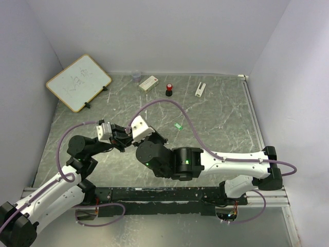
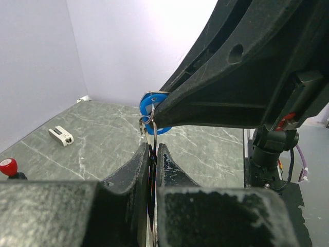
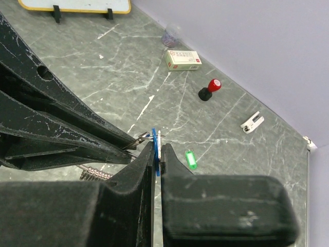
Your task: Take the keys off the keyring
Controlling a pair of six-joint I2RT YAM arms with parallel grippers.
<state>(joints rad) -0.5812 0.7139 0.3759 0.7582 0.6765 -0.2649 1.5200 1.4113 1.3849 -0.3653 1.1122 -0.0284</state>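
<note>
The left pincer (image 2: 154,148) and the right pincer (image 3: 156,150) are meeting tip to tip above the bench (image 3: 103,67), each reaching in from its own side. The right pincer is clamping shut on the blue-headed key (image 2: 144,105), with the flat blue head standing on edge between its two fingers and poking out past their tips. The keyring (image 2: 152,112) is hanging through that blue head, directly above the left pincer's fingertips and just in front of the right pincer's tips. The left pincer is squeezing closed on the thin wire of the keyring, with almost no gap showing between its fingers. A small silvery piece is dangling from the ring beside the blue head, but it is too small to tell what it is. The green-headed key (image 3: 191,158) is lying flat on the bench, off the ring, a little beyond the right pincer's tips and to their right, touching neither pincer. Farther ahead of the right pincer, a red-capped knob (image 3: 209,90) is standing upright, with a small box (image 3: 183,60) beyond it and a white clip (image 3: 252,122) off to the right. A whiteboard (image 1: 78,82) is leaning at the far left corner, well away from both pincers.
</note>
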